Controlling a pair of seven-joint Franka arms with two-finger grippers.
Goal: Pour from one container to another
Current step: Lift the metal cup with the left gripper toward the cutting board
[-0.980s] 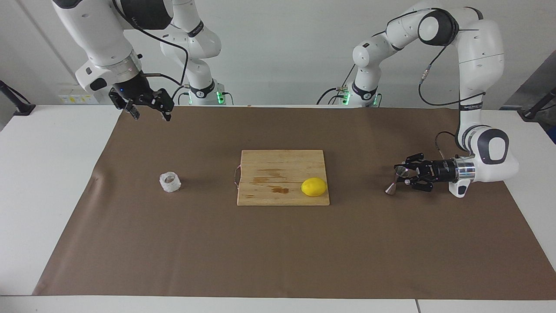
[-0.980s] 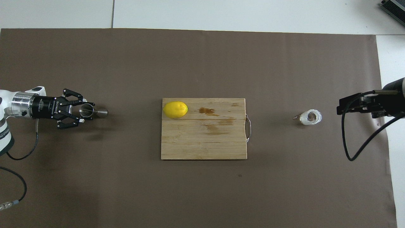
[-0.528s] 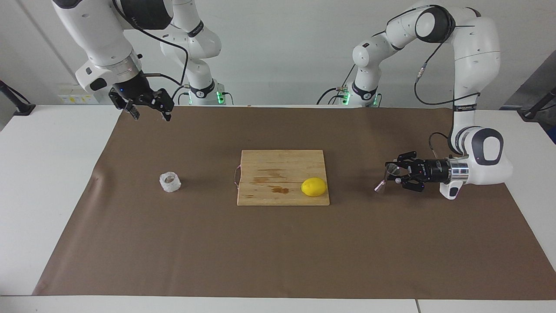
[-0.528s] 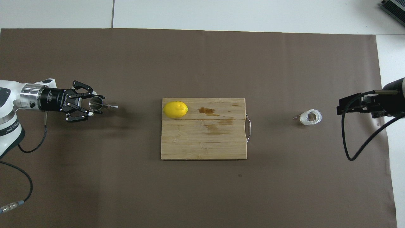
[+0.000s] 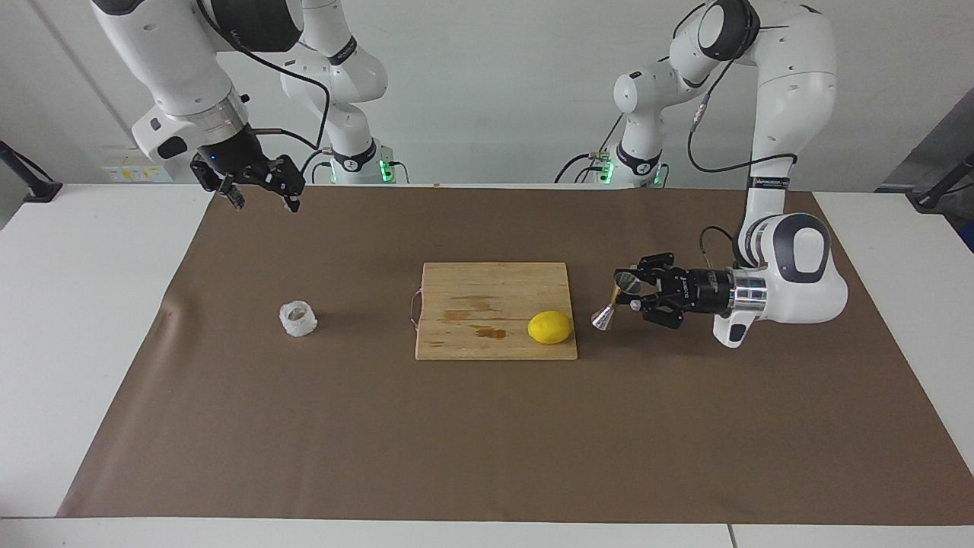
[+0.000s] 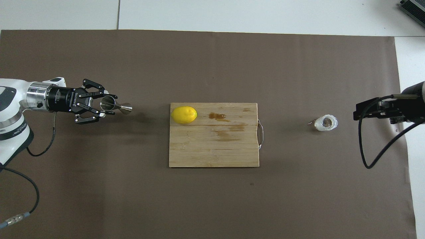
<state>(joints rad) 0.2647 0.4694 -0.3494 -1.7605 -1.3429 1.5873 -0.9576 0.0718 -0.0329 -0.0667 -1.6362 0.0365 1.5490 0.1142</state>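
Overhead view: shows the two containers near opposite ends of the brown mat, with the cutting board between them.
White cup: the white cup sits upright on the mat toward the right arm's end of the counter, mouth up and nothing touching it, well apart from the board; it stands free, so a sideways grasp looks possible.
Jigger: the steel jigger is off the mat, clamped in the left pincer by its upper cone, slightly tilted with the open mouth upward (a sensible way to carry something meant to receive liquid).
Jigger position: it hangs over bare mat just beside the board's edge at the left arm's end, close to the lemon.
Left pincer: closed on the jigger, wrist lying level so the fingers come in from the side and leave the mouth uncovered.
Right pincer: the right pincer hangs high over the mat's right end in the overhead view, fingers spread and empty; this arm waits.
Board and lemon: the cutting board lies mid-mat with dark stains, and the lemon rests on its corner toward the left arm.
Judgement: the jigger is probably being brought toward the cup, so pouring has not begun.
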